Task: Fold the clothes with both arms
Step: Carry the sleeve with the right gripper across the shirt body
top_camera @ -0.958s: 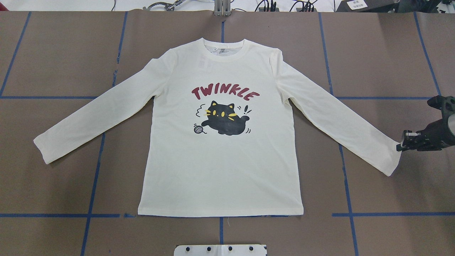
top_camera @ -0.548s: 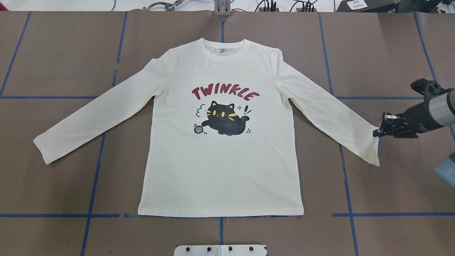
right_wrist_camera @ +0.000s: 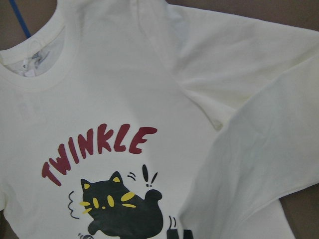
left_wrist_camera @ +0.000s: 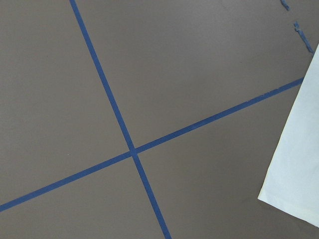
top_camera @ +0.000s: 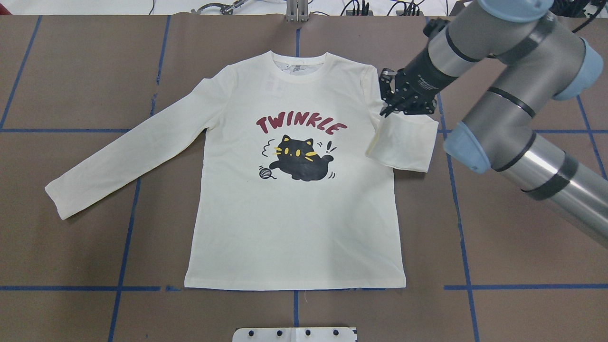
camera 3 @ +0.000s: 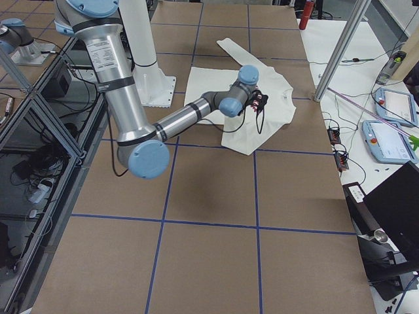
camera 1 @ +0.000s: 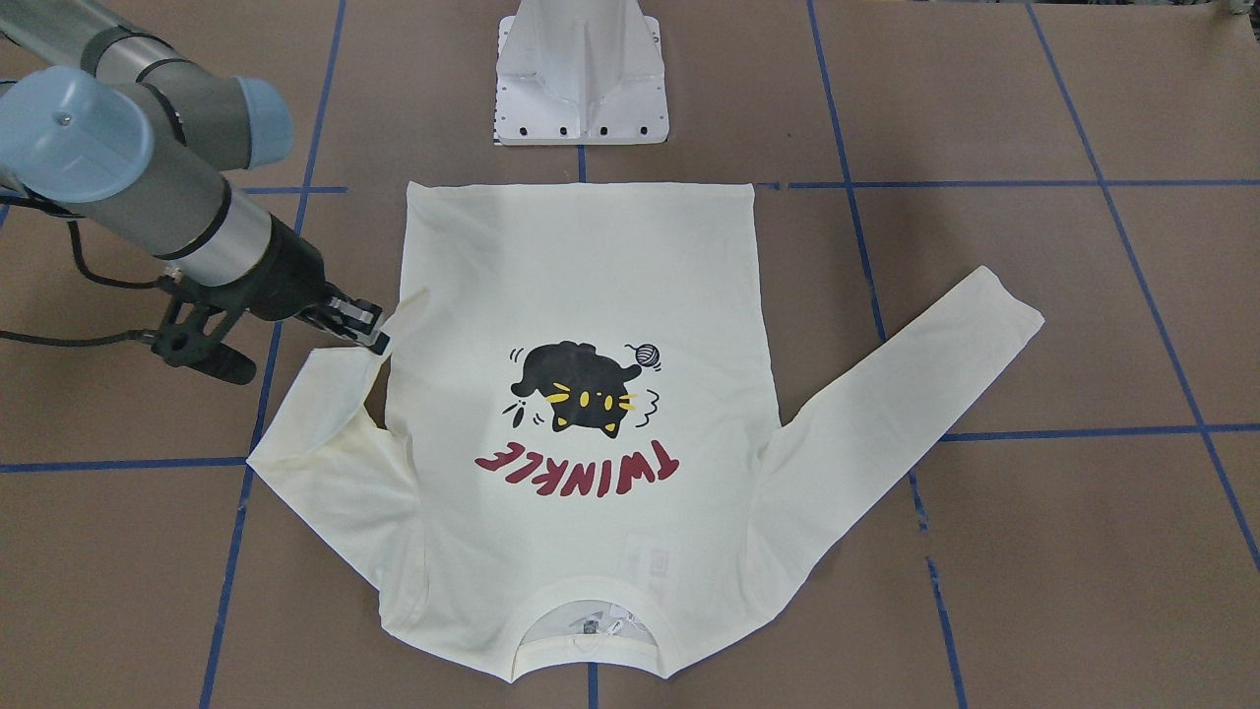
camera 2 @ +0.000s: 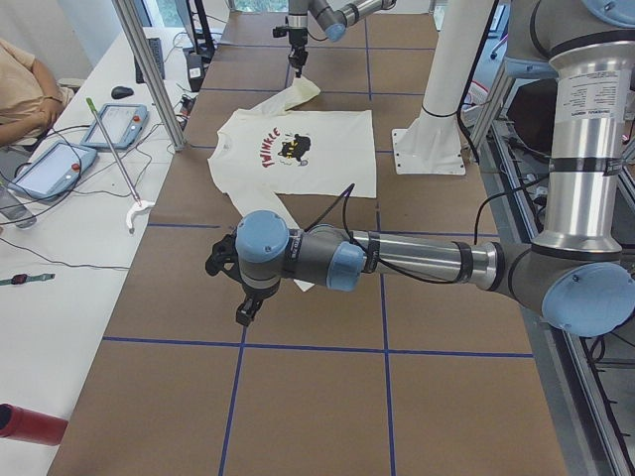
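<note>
The cream T-shirt (top_camera: 294, 228) lies flat and print up on the brown table, collar at the far side; it also shows in the front view (camera 1: 581, 256). My right gripper (top_camera: 385, 111) is shut on the right sleeve's cuff and holds it lifted near the right shoulder, so the sleeve (top_camera: 403, 142) is doubled over; the front view shows the same grip (camera 1: 377, 340). The left sleeve (top_camera: 128, 152) lies stretched out flat. My left gripper (camera 2: 246, 309) shows only in the exterior left view, above the table by that sleeve's cuff (left_wrist_camera: 296, 164); I cannot tell whether it is open or shut.
The white pedestal base (top_camera: 294, 334) stands at the near edge behind the hem. Blue tape lines (top_camera: 126, 228) grid the table. Beyond the far edge are a metal post (camera 2: 149, 69), tablets (camera 2: 114, 124) and a seated person (camera 2: 25, 84).
My right gripper has carried the right sleeve's cuff from the far right inward and toward the collar side. The sleeve, flat before, is now lifted and doubled over by the shoulder.
</note>
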### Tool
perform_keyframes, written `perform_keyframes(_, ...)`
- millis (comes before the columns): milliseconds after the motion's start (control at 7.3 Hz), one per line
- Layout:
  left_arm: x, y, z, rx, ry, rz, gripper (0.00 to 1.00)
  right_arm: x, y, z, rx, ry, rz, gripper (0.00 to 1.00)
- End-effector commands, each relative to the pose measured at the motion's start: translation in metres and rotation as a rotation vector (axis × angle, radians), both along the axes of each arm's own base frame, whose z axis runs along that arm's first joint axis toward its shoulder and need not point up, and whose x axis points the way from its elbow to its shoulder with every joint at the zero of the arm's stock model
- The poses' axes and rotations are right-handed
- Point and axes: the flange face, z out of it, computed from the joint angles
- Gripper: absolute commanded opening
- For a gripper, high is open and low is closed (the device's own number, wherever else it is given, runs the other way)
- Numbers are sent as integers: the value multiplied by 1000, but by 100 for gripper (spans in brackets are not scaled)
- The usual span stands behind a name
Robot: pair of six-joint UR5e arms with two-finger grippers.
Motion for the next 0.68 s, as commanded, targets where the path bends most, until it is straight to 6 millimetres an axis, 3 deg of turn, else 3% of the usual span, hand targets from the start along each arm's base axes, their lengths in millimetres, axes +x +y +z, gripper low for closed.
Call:
perform_keyframes(0, 0, 0, -3, 8, 0, 1, 100, -143, -2, -147, -8, 6, 104, 0)
perform_keyframes(137, 0, 0, -3, 7, 0, 0, 100, -227, 2, -166, 0, 9, 178, 0)
perform_keyframes(274, 0, 0, -4, 17, -1, 1, 100, -258, 8, -160, 20, -2, 195, 0)
perform_keyframes(411, 0, 0, -5, 25, 0, 0, 100, -275, 16, -171, 48, -3, 213, 0)
perform_keyframes(548, 1, 3, -3, 20, 18, 4, 100, -314, 38, -168, 89, -4, 228, 0)
